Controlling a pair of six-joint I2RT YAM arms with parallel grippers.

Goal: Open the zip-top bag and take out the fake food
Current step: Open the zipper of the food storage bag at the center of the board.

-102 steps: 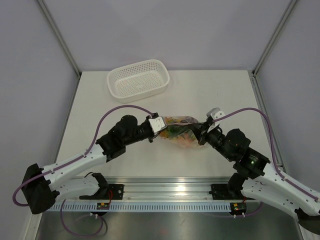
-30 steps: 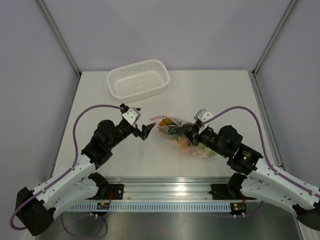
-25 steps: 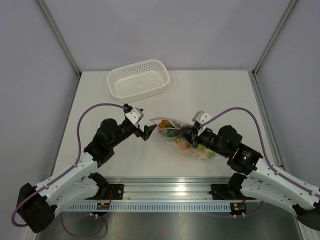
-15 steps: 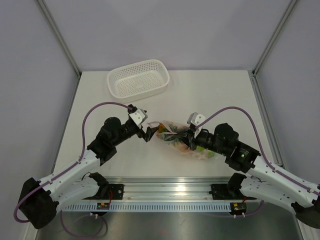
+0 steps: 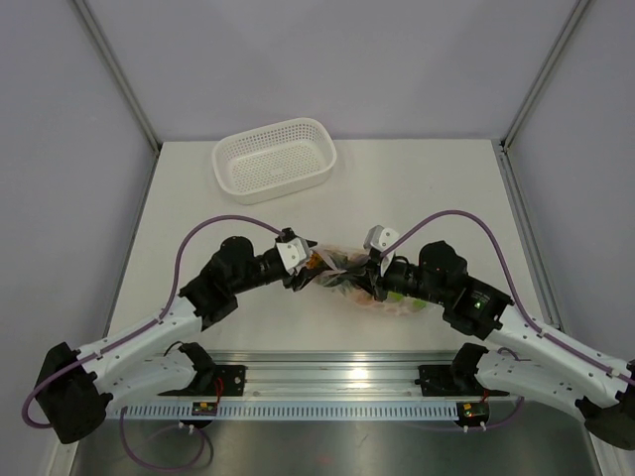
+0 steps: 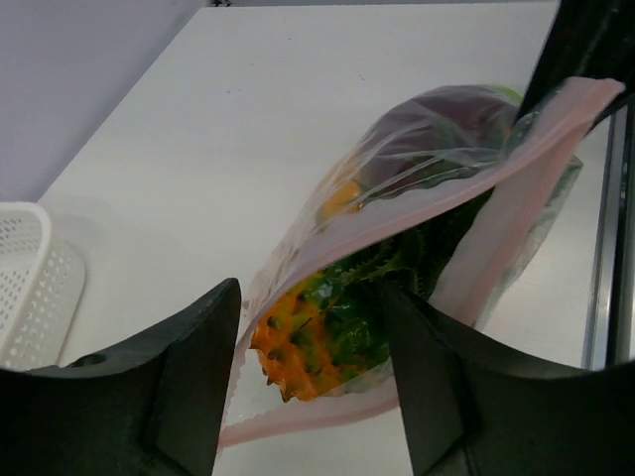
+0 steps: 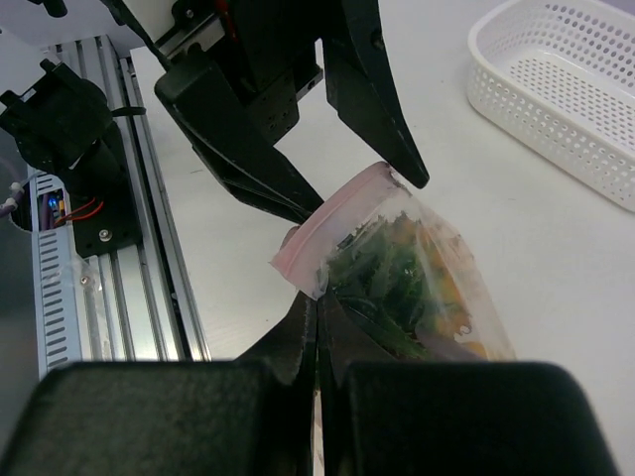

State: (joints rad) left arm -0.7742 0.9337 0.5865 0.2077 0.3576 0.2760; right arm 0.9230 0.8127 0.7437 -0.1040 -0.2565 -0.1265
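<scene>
The zip-top bag [image 5: 355, 281] is held up above the table between the arms, clear with a pink strip [image 6: 466, 174]. The fake food is inside: an orange pineapple with green leaves [image 6: 298, 342] and a dark red piece [image 6: 446, 119] show through. My right gripper [image 7: 318, 303] is shut on the bag's pink edge [image 7: 332, 213] and holds it up. My left gripper [image 6: 308, 297] is open; its fingers [image 6: 189, 377] stand on either side of the bag's end, around the pineapple. From above, the left gripper [image 5: 304, 277] meets the bag's left end and the right gripper [image 5: 372, 280] is over its middle.
A white perforated basket [image 5: 275, 159] stands at the back left of the table, its rim [image 6: 35, 288] at the left wrist view's edge. The metal rail [image 7: 99, 248] with the arm bases runs along the near edge.
My left gripper has moved right to the bag's end and its jaws have narrowed around it. My right gripper has shifted left, still holding the bag.
</scene>
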